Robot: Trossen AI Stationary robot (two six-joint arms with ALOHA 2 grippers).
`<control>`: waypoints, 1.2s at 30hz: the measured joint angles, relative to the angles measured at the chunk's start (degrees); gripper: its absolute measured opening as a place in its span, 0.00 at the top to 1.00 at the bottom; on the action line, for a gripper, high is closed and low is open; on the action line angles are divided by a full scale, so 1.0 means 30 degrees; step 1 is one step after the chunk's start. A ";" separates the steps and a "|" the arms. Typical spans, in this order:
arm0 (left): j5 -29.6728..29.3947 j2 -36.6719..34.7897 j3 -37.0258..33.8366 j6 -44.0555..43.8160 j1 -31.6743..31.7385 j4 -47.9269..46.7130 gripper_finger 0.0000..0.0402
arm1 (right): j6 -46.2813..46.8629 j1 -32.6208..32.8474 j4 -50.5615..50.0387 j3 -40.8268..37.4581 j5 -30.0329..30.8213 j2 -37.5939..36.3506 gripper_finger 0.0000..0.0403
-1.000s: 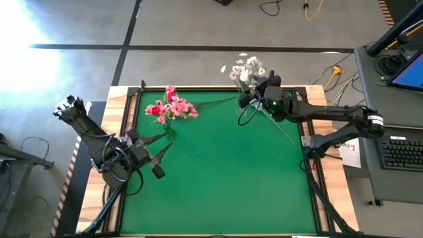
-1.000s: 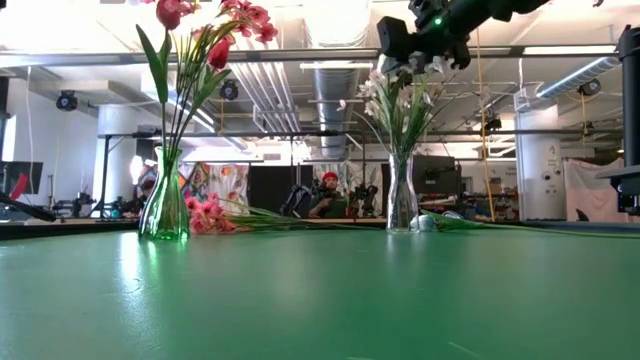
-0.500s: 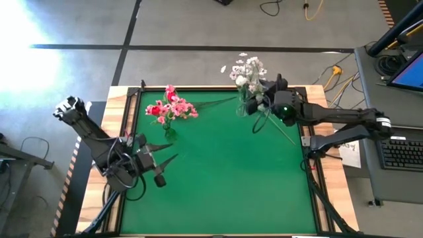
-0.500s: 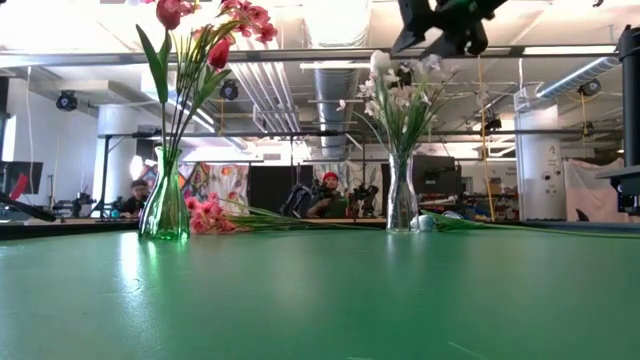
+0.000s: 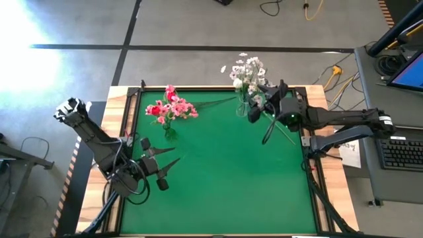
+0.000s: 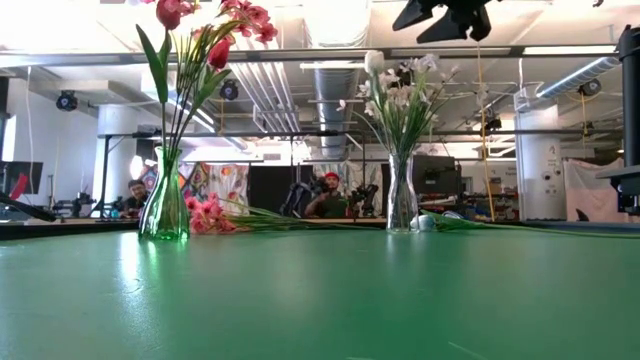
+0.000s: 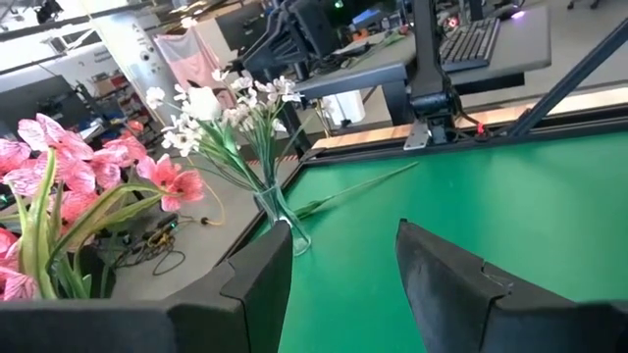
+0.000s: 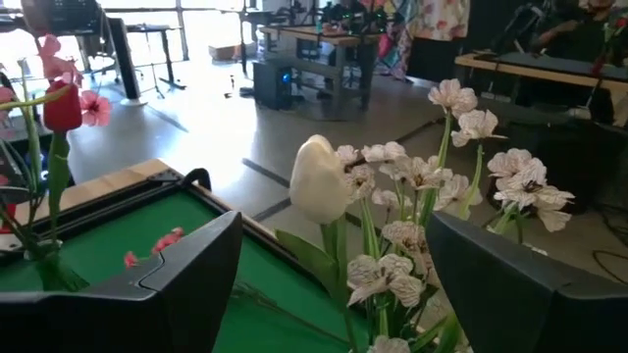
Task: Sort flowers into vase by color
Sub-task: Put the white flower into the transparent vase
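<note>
Two vases stand near the counter's far edge: red and pink flowers [image 5: 170, 108] toward its left, white flowers [image 5: 248, 74] toward its right. Right hand [image 5: 255, 106] beside the white bunch, wide, empty. Lift clear without snagging blooms, then fetch the loose stem [image 5: 281, 129] behind. Left hand [image 5: 163, 158] waits, parted, empty.

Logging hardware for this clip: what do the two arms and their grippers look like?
Both arms are black, built of slim jointed segments. The left arm ends in a white-and-black block at its base end, and thin black cable loops hang near the left gripper. The right arm carries a white band, with a small green light near the right gripper. Fingers are broad, matte dark wedges.
</note>
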 joint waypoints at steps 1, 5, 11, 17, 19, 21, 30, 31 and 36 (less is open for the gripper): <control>0.0000 0.0000 0.0000 0.0000 0.0000 0.0006 0.58 | -0.0014 0.0000 -0.0007 0.0007 0.0000 0.0000 0.22; 0.0000 0.0000 0.0000 -0.0005 0.0000 0.0006 0.58 | -0.0049 0.0000 0.0000 0.0000 0.0002 -0.0012 0.22; 0.0007 0.0000 0.0000 -0.0145 0.0000 0.0006 0.58 | -0.0218 0.0134 -0.0028 0.0006 -0.0002 -0.0321 0.21; 0.0015 0.0000 0.0000 -0.0332 0.0022 0.0006 0.58 | -0.0204 0.0892 -0.0182 0.0007 0.0000 -0.0844 0.22; 0.0015 0.0000 0.0000 -0.0414 0.0025 0.0006 0.58 | -0.0204 0.1286 -0.0189 0.0007 -0.0006 -0.0909 0.22; 0.0015 0.0000 0.0000 -0.0435 0.0027 0.0006 0.58 | -0.0233 0.1705 -0.0197 0.0007 -0.0007 -0.0911 0.23; 0.0015 0.0000 0.0000 -0.0437 0.0027 0.0006 0.58 | -0.0694 0.3627 -0.0204 0.0007 -0.0023 -0.0882 0.24; 0.0015 0.0000 0.0000 -0.0437 0.0028 0.0006 0.58 | -0.0702 0.3816 -0.0206 0.0007 -0.0038 -0.0882 0.24; 0.0015 0.0000 0.0000 -0.0437 0.0058 -0.0017 0.58 | -0.0931 0.4826 -0.0451 0.0007 -0.0075 -0.0600 0.24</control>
